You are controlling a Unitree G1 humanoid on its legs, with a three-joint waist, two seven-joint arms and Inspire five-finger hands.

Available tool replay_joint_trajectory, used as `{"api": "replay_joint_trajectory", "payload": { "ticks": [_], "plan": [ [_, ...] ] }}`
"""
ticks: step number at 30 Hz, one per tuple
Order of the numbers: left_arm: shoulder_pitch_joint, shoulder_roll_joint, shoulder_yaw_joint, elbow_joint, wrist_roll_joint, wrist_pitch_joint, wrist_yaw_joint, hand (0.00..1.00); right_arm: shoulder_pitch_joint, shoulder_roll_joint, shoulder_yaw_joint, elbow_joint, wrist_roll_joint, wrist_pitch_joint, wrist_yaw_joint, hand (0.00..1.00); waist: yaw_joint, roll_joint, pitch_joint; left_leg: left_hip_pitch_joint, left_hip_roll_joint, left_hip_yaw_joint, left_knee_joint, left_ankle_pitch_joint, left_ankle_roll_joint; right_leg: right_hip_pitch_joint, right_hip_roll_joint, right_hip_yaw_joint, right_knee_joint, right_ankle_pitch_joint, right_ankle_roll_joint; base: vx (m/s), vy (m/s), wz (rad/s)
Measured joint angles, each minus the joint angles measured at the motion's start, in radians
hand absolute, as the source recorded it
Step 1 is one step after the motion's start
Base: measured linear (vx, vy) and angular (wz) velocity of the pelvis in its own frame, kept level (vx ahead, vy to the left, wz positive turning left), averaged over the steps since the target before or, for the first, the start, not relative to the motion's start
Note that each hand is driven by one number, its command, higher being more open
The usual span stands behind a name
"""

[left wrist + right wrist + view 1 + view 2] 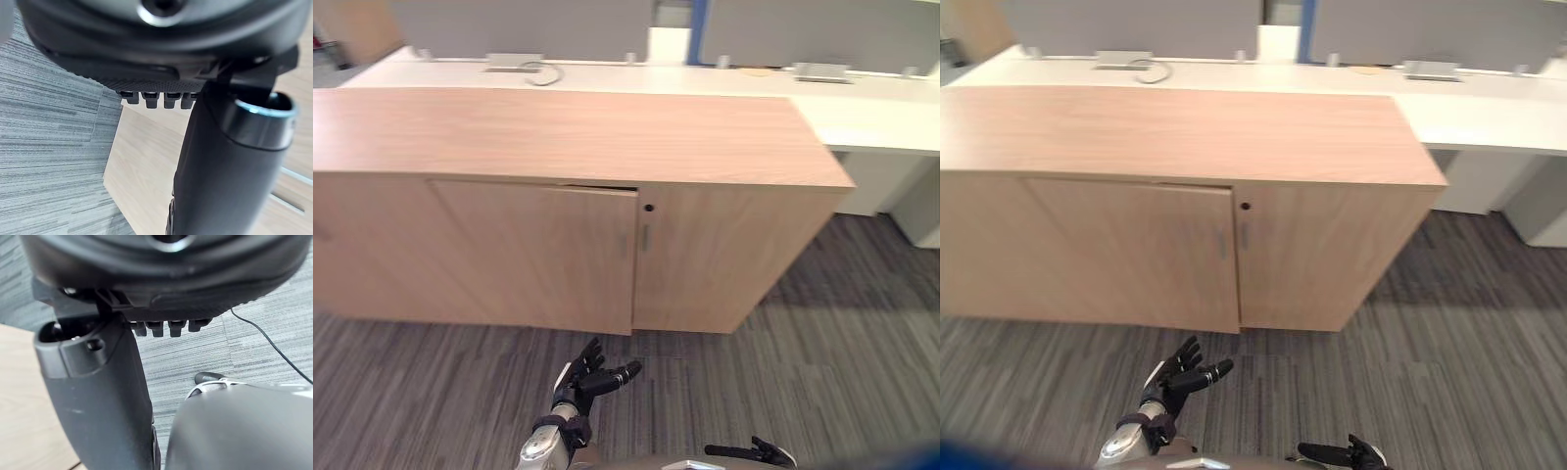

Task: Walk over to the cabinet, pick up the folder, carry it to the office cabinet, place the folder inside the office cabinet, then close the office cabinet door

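Folder's place I cannot tell: neither hand carries it, and it may lie behind the cabinet point(568, 137) door point(538, 255), which stands slightly ajar with a dark gap along its top edge. Low before that door, the left hand point(587, 382) is spread and empty, probably readied to push it shut. By the carpet point(822, 372), the right hand point(754, 452) hangs straight-fingered, holding nothing.

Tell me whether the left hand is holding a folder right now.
No, the left hand has its fingers spread with nothing between them, low in front of the cabinet.
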Motion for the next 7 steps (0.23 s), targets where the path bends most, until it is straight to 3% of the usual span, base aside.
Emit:
{"api": "replay_joint_trajectory", "payload": {
  "ticks": [1,2,3,7],
  "plan": [
    [-0.012,-0.001,0.038,0.073,-0.009,-0.006,0.011,1.00,0.001,0.001,-0.003,-0.006,0.001,-0.001,-0.007,1.00,-0.003,0.004,-0.002,0.026,-0.003,0.007,-0.031,0.023,-0.015,0.008,0.011,0.038,-0.011,0.006,0.015,0.08,0.179,-1.13],
    [-0.019,0.001,0.049,0.103,-0.009,-0.007,0.022,1.00,0.005,0.009,-0.003,-0.008,0.001,-0.001,-0.007,1.00,-0.011,-0.011,-0.007,0.039,-0.010,0.019,-0.050,0.026,-0.015,0.010,0.007,0.048,-0.024,0.011,0.019,0.12,0.177,-0.67],
    [-0.034,0.012,0.070,0.157,-0.005,-0.007,0.035,1.00,0.008,0.022,-0.004,-0.009,0.004,0.000,-0.007,1.00,-0.017,-0.028,-0.011,0.052,-0.026,0.039,-0.072,0.031,-0.011,0.011,-0.006,0.060,-0.042,0.019,0.031,0.08,0.096,-0.26],
    [-0.055,0.018,0.107,0.291,0.124,-0.002,0.069,1.00,0.017,0.033,-0.036,-0.017,0.011,-0.002,-0.011,1.00,-0.038,-0.036,-0.018,0.114,-0.097,0.057,-0.222,0.103,0.008,0.018,-0.069,0.060,-0.080,0.034,0.053,0.08,0.073,0.04]
  ]
}}
